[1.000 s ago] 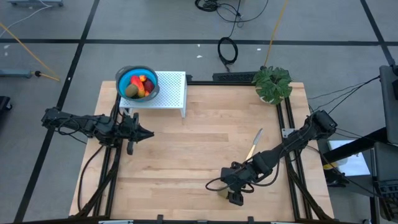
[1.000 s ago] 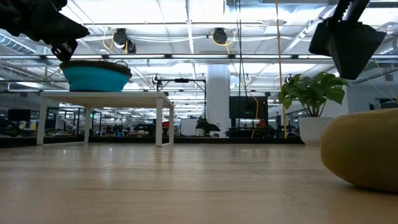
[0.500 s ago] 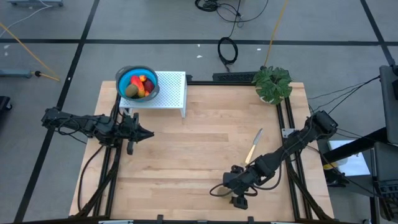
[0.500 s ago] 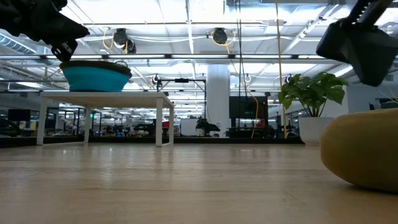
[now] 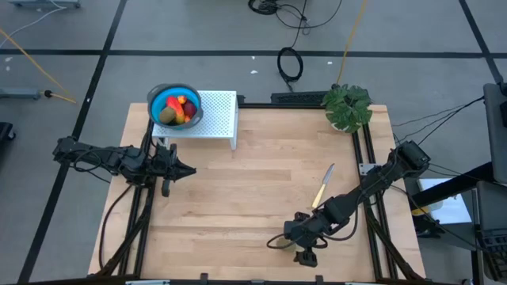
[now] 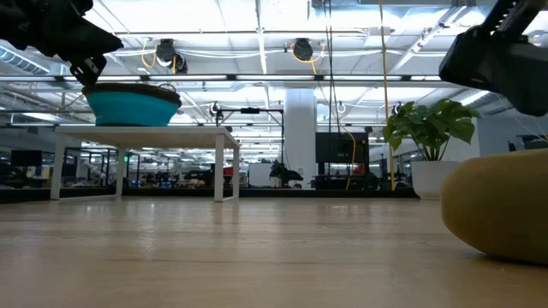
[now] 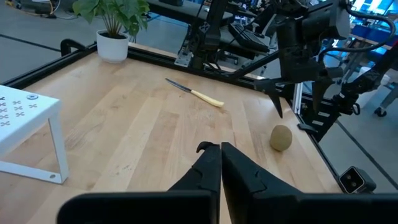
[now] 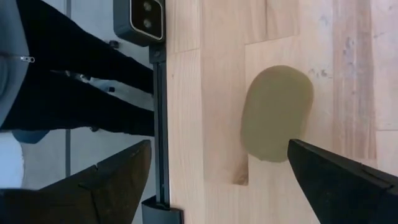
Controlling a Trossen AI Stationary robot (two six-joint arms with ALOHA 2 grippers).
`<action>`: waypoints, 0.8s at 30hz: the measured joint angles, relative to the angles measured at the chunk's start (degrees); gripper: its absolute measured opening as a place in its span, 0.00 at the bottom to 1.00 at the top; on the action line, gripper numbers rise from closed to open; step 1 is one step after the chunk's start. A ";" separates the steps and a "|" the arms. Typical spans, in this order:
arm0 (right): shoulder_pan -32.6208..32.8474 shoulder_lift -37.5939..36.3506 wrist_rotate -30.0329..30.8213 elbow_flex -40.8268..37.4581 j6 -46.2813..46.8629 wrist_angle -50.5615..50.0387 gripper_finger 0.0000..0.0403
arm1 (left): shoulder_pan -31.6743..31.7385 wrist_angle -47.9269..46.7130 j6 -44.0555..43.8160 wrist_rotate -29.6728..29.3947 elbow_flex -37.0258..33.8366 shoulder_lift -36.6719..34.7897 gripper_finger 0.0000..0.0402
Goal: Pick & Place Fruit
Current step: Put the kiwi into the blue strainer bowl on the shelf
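A brown-green kiwi (image 8: 277, 115) lies on its side on the wooden table near the near edge (image 5: 283, 245) and looms at the right of the low view (image 6: 497, 205). My right gripper (image 8: 219, 146) hovers open above it, slanting down, a finger on either side and neither touching it (image 5: 297, 236). Other fruit (image 5: 179, 109) lies in a blue bowl (image 5: 157, 101) on a white stand (image 5: 218, 115) at the far left. My left gripper (image 7: 219, 149) waits shut, roughly level, at the table's left side (image 5: 186, 169).
A pale yellow knife (image 5: 323, 184) lies right of centre, beyond the kiwi. A potted plant (image 5: 347, 107) stands at the far right corner. A small camera box (image 8: 140, 18) sits on the black frame rail along the near edge, with a person's dark legs beyond it.
My right gripper has tipped and rolled a little above the kiwi, staying open. The kiwi has not moved.
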 joint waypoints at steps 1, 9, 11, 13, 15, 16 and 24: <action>0.02 0.00 -0.01 0.00 0.00 0.00 0.92 | 0.00 0.00 -0.01 0.00 0.00 0.00 0.03; 0.04 0.00 4.40 0.00 -3.87 -0.03 0.92 | 0.00 0.00 -0.01 0.00 0.00 0.00 0.03; 0.04 0.00 7.49 0.00 -4.60 -0.04 0.92 | 0.00 0.00 -0.01 0.00 0.00 0.00 0.01; -0.03 0.00 9.52 0.00 -4.74 -0.02 0.92 | 0.00 0.00 -0.09 0.00 0.00 0.00 0.00; -0.07 0.00 9.73 0.00 -4.68 -0.02 0.92 | 0.00 0.02 -0.10 0.00 0.00 0.00 0.02; -0.06 0.05 9.71 0.00 -4.68 -0.04 0.92 | 0.00 0.01 -0.13 0.00 0.00 0.00 0.02; -0.32 3.31 11.10 -0.02 -4.51 1.18 0.92 | 0.00 0.09 -0.94 -0.02 0.00 0.00 0.04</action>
